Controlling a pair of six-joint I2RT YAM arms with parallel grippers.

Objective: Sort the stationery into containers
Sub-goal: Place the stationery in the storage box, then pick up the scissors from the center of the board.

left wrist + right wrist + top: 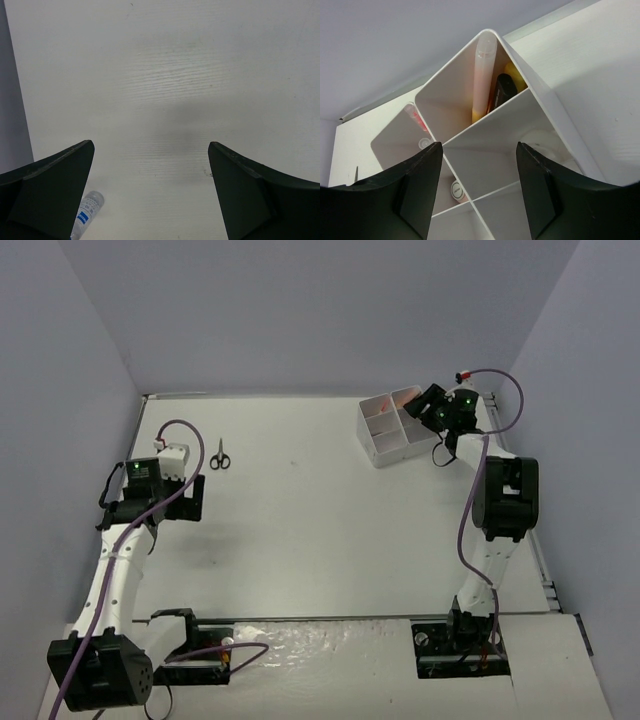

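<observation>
Right pincer (479, 160) hangs apart over the organiser box (447, 107); left pincer (151, 155) raised over table (175, 75), spread wide

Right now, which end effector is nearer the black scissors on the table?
Left. The left end effector is just left of the scissors, on the table's left side; the right end effector is far across the table, over the white organiser box.

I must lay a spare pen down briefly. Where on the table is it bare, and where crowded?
Bare: the wide middle of the table, between the scissors and the organiser box. Crowded: far right corner, right tool over that box; left side, left tool by a small tube.
</observation>
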